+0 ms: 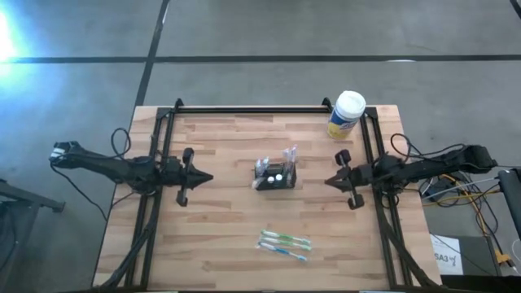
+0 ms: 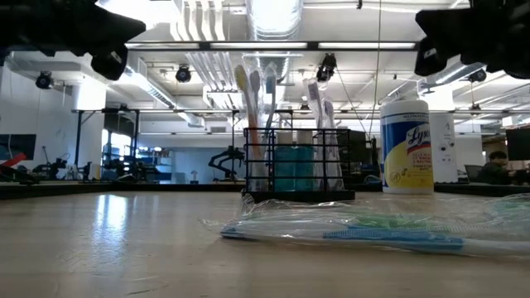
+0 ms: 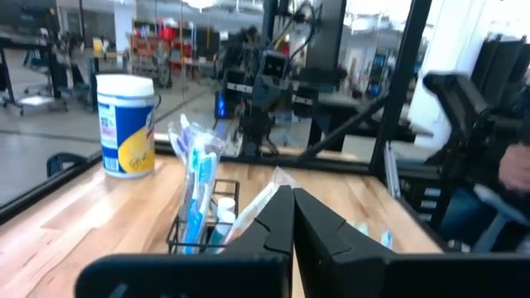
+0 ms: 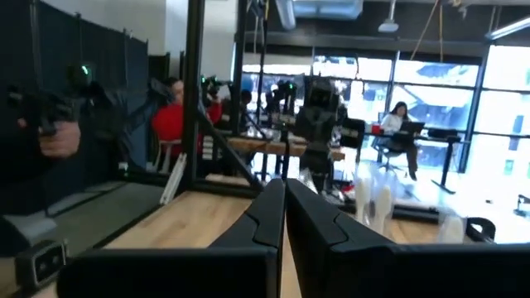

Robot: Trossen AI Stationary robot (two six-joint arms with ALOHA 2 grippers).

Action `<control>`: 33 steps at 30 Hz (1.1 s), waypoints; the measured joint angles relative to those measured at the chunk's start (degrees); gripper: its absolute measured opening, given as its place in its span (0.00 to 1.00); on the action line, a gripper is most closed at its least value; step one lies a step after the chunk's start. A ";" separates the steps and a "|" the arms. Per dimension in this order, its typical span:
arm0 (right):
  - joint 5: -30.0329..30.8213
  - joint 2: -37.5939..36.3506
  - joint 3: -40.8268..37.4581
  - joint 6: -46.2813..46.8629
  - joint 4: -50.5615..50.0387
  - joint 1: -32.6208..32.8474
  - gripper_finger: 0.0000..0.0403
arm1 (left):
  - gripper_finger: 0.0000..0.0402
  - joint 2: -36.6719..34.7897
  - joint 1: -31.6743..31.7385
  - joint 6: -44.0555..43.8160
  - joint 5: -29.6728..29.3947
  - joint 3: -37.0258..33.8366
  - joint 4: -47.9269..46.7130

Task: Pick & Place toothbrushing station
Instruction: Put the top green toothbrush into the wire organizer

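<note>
Left gripper (image 1: 210, 177): closed, empty, at table's left side. Caddy (image 1: 274, 177): black mesh box, mid-table, holding upright toothbrushes and white-capped items; bare wood all round. Wrapped toothbrushes (image 1: 284, 242): near front edge. Canister (image 1: 346, 115): back right corner. Right gripper (image 1: 328, 181): closed, empty, right side.

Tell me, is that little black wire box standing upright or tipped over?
Upright. The black wire box sits flat on the table, and the toothbrushes in it point straight up.
</note>
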 joint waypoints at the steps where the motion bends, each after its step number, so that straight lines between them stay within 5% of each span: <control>1: 0.30 0.00 -0.10 -0.28 -0.14 -0.02 0.03 | 0.01 1.70 0.01 0.25 0.11 1.35 -0.73; 9: 0.49 -0.02 0.20 -1.35 0.42 -0.04 0.03 | 0.01 18.39 -2.99 4.67 0.63 15.15 -5.73; 21: 0.47 0.04 0.20 -1.30 0.42 -0.04 0.03 | 0.06 50.92 -12.60 -1.02 0.63 47.44 -22.41; 33: 0.43 1.07 -0.24 6.07 0.27 -0.01 0.03 | 0.32 78.50 -14.56 -5.88 0.59 78.73 -40.32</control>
